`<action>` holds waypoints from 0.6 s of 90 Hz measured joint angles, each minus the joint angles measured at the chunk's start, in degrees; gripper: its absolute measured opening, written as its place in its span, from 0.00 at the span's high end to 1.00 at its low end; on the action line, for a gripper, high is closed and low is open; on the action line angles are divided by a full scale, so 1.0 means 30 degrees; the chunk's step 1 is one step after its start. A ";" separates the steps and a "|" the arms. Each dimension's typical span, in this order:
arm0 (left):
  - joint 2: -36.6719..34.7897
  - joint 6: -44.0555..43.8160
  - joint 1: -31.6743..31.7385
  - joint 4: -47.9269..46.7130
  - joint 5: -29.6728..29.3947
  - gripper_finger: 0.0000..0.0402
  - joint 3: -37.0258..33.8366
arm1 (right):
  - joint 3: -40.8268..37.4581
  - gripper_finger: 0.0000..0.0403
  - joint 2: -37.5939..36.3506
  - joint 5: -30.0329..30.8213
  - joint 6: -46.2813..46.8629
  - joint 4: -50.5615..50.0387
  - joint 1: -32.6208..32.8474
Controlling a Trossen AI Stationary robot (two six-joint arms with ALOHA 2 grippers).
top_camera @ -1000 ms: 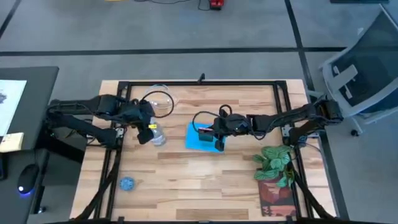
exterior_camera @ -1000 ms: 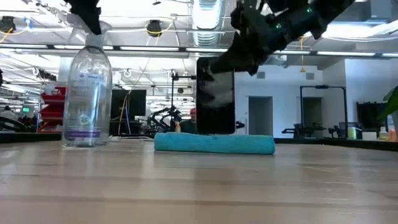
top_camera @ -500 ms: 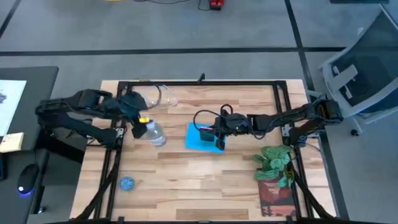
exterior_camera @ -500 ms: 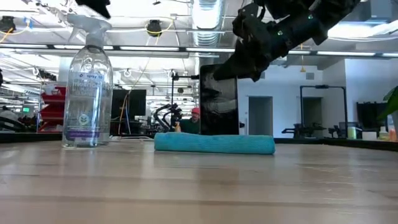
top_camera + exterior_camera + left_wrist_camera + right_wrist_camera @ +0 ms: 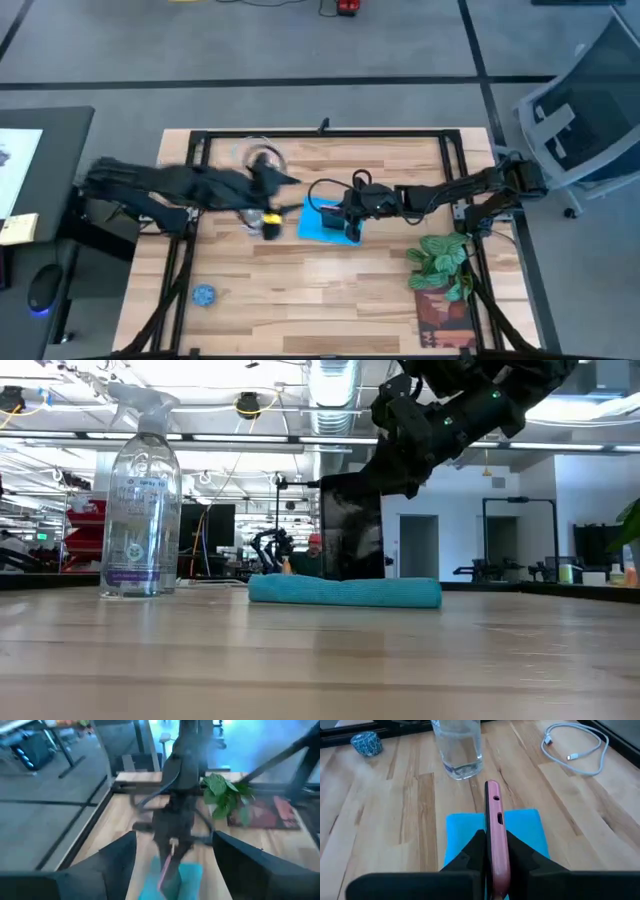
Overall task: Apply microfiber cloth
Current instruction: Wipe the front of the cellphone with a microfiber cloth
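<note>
The sky-blue microfiber cloth lies flat at the table's middle. My right gripper is shut on a black phone in a pink case, which stands upright over the cloth. In the low view the phone's lower end is hidden behind the cloth. My left gripper hovers open just left of the cloth, and in its wrist view it faces the phone. A clear spray bottle stands on its base left of the cloth. My right gripper pinches the phone's two broad faces between its two fingers, with the pink edge showing between them. The fingers come from the table's right, slanting down. The phone stands upright over the cloth; whether it touches the cloth, I cannot tell.
A small blue ball-like lump lies near the front left and shows in the right wrist view too. A white cable is coiled at the far left. A potted plant stands at the front right.
My left gripper has left the spray bottle's head, drawn back toward the table's left edge, then swung right toward the cloth. The bottle stays standing. My right gripper has lowered the upright phone toward the cloth.
</note>
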 joint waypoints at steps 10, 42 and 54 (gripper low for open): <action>0.2288 -0.1070 -0.0377 0.1783 -0.1809 0.43 0.0018 | -0.0016 0.94 -0.0036 0.0000 0.0157 -0.0423 -0.0002; 0.7313 -1.1018 -0.2565 -0.3157 -0.4436 0.48 0.0115 | -0.0824 0.94 -0.0049 0.0240 0.0351 0.0687 0.0146; 0.8819 -1.4664 -0.2859 -0.5826 -0.4620 0.53 0.0233 | -0.0864 0.94 -0.0002 0.0296 0.0203 0.1237 0.0308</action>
